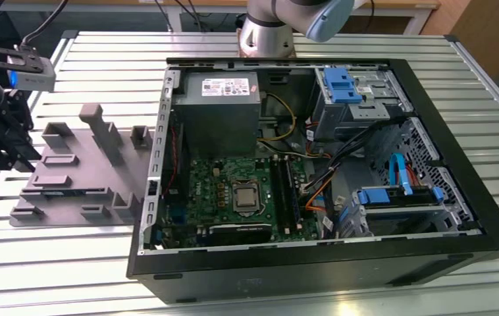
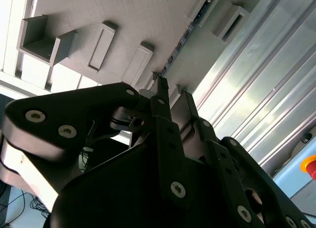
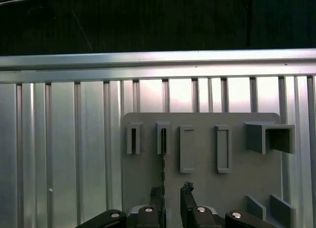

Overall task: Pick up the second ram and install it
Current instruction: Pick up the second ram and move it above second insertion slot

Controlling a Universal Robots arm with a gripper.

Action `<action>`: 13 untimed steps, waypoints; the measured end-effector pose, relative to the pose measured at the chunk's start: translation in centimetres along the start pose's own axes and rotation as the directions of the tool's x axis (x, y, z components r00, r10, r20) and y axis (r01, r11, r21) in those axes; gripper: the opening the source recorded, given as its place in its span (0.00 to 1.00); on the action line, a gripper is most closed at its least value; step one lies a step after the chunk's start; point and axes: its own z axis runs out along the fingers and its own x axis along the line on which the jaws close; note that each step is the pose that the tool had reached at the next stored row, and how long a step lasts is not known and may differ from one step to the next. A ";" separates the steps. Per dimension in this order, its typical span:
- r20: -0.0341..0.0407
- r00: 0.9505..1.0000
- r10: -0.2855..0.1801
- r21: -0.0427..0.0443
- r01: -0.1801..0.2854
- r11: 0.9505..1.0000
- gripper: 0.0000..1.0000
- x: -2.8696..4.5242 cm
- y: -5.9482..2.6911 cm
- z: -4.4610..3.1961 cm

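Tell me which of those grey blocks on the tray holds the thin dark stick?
The narrow block with the second ram standing on edge in it, running toward the open gripper; the other blocks' slots look bare.

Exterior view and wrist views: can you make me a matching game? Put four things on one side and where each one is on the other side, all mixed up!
Things
1. motherboard
2. second ram
3. computer case
4. gripper

Places
A. lying open on the slatted metal table
B. standing on edge in a slot of the grey tray
C. inside the computer case
D. close over the grey tray, jaws open, right by the second ram

Pairs: 1-C, 2-B, 3-A, 4-D
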 end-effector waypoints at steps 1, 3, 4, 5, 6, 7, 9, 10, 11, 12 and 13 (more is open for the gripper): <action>0.000 1.000 0.000 0.000 0.000 1.000 0.30 0.00 0.00 0.35; 0.000 1.000 0.000 0.000 0.000 1.000 0.30 0.01 0.00 0.43; 0.000 1.000 0.000 0.000 0.000 1.000 0.30 0.01 -0.01 0.48; 0.000 1.000 0.000 0.000 0.000 1.000 0.30 0.01 0.00 0.52; 0.000 1.000 0.000 0.000 0.000 1.000 0.30 0.01 -0.01 0.57; 0.000 1.000 0.000 0.000 0.000 1.000 0.30 0.01 -0.01 0.61; 0.000 1.000 0.000 0.000 0.000 1.000 0.30 0.01 -0.01 0.70; 0.000 1.000 0.000 0.000 0.000 1.000 0.30 0.01 -0.01 0.74; 0.000 1.000 0.000 0.000 0.000 1.000 0.30 0.01 -0.01 0.78; 0.000 1.000 0.000 0.000 0.000 1.000 0.30 0.01 -0.01 0.83; 0.000 1.000 0.000 0.000 0.000 1.000 0.30 0.01 -0.01 0.87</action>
